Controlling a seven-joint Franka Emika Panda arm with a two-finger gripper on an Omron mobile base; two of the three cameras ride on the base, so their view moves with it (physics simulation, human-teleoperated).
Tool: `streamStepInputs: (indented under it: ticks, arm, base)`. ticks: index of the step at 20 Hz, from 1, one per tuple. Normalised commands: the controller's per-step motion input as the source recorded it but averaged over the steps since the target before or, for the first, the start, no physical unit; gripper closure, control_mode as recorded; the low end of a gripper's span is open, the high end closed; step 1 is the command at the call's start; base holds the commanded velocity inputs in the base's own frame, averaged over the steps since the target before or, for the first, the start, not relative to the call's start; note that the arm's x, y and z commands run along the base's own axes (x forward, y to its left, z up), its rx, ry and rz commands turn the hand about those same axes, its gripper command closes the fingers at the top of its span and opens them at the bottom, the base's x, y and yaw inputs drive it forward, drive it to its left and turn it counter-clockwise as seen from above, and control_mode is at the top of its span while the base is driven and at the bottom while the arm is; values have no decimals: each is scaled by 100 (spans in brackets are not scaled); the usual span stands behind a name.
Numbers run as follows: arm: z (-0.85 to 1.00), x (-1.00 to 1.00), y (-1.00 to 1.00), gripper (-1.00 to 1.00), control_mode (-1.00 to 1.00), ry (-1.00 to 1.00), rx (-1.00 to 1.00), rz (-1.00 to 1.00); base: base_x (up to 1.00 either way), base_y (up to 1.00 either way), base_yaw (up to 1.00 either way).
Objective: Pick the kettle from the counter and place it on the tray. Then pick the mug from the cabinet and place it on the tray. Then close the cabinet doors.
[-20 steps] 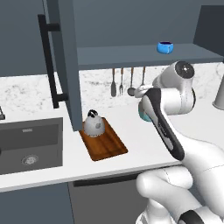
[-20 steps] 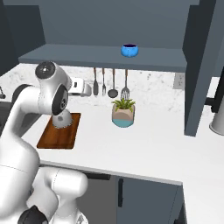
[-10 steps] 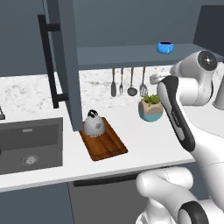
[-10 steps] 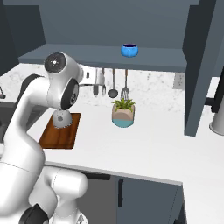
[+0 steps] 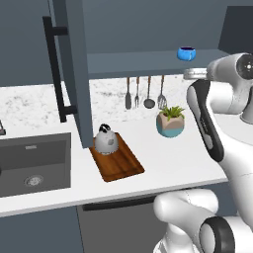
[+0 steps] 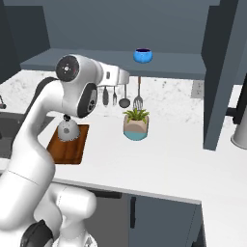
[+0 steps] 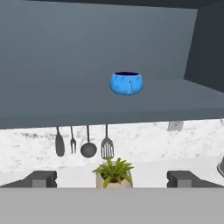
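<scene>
The white arm rises from the base, bends at the elbow and reaches up and forward, its hand held level at about the height of the cabinet (image 5: 148,29) shelf and aimed into the open cabinet. In the hand view the two fingers (image 7: 41,178) stand spread wide at the bottom corners, with nothing between them; the gripper (image 7: 113,180) is clear of every object.

On the worktop (image 5: 163,160) nearest the base lies one tray (image 5: 121,165), a reddish-brown board, just right of the sink (image 5: 34,163). One kettle (image 5: 105,140) sits upright on the tray's far end, its black handle on top. Further right on the worktop stands one potted plant (image 5: 170,121), well apart from the tray.

Behind these, on the wall under the shelf, hang four utensils (image 5: 144,93) in a row.

Above them, on the cabinet shelf, sits one blue mug (image 7: 126,83), upright, alone on the shelf and straight ahead of the hand, still some way beyond the fingertips. In the base views it stands about midway between the shelf's back and front edges.

Two cabinet doors stand open: the left door (image 5: 71,69) swings out over the sink edge with its long black bar handle (image 5: 55,69) facing left, and the right door (image 6: 224,72) hangs open at the far side.
</scene>
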Motion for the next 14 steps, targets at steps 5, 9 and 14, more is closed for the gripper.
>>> streamStepInputs:
  ticks: [5,9,14]
  arm:
    - [34,34,-45,-100,-100,-7,0,-8]
    - [33,29,-43,-100,-100,0,2,-3]
    - [20,32,-23,-100,-100,2,1,0]
  base:
    - [0,0,0]
    - [0,0,0]
    - [0,0,0]
